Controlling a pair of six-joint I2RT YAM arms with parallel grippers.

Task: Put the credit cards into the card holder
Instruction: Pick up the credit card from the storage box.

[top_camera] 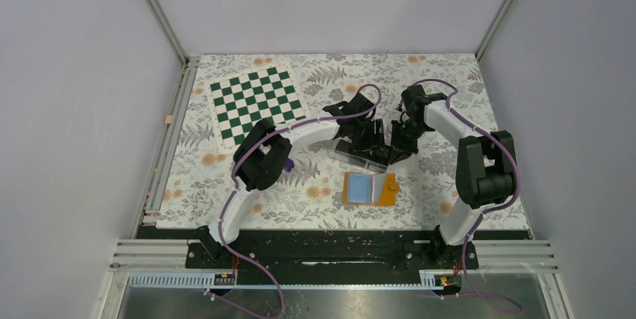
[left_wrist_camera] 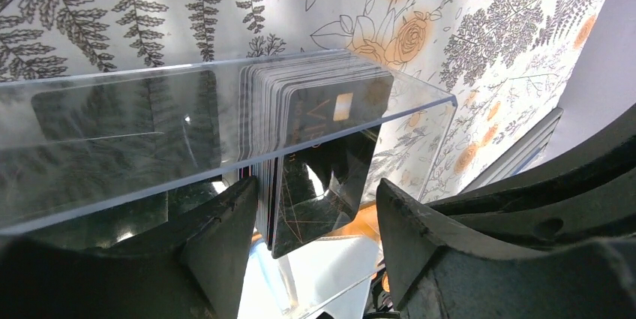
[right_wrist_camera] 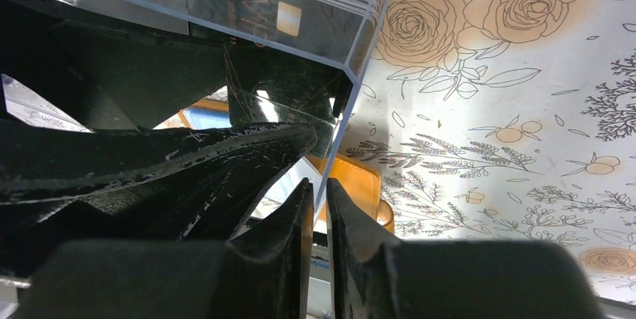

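The left end effector is open, its fingers on either side of a stack of thin, glossy black cards, too many to count, inside one clear plastic box. The right end effector pinches the box's thin wall. Just nearer the robot than both, one flat orange wallet lies open on the flowered desk.

Between the fingers of the left hand, the lower corner of the credit cards is in plain view. The white and blue inside of the card holder shows beyond them, with some orange. Ahead of the right hand, the clear box and the cards run off the top edge. The card holder is half hidden behind the box wall. From above, both hands cover the box, so its contents cannot be told.
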